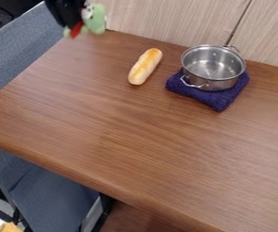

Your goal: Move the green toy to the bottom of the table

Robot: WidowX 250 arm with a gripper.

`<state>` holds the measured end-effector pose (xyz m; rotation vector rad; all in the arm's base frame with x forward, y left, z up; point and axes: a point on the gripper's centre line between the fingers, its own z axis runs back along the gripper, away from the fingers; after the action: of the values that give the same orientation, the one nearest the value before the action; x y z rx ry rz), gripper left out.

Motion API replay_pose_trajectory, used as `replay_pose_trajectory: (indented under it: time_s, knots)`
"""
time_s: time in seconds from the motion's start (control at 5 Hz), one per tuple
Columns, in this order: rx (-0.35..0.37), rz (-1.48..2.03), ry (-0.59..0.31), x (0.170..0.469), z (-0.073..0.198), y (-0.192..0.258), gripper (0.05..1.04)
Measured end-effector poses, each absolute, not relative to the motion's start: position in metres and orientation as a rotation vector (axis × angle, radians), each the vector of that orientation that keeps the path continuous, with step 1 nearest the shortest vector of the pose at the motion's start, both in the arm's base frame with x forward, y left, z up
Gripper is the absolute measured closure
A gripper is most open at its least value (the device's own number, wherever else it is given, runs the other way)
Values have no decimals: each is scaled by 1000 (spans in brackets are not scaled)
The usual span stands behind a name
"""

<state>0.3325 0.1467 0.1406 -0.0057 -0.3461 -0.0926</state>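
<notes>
At the upper left, the pincer point(74, 21) pinches the green toy point(95, 21), its bulk jutting right, high above the desk's point(117, 131) lower edge.

Smooth wood-grain table point(113, 122) with soft sheen, shiny metal pot point(212, 67), rough, matt cloth towel point(218, 99).

– Got the green toy point(96, 20)?
– Yep. Pale green, plush-looking, whitish and dark-pinkish patch near the top, red bit low down. Too blurred for finer detail.
– Pose?
– Roughly upright, right up against the black gripper point(72, 23), partly covered by it.
– Where?
– Upper left, at the far left corner of the brown table point(122, 118). Hanging, held in the gripper.
</notes>
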Motion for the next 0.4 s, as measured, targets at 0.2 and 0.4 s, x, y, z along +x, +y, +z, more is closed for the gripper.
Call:
replay_pose_trajectory:
  time_s: [0.2, 0.4]
  knots:
    - [-25, -294, -342, 294, 142, 98, 926]
    - [-27, -419, -291, 265, 125, 63, 926]
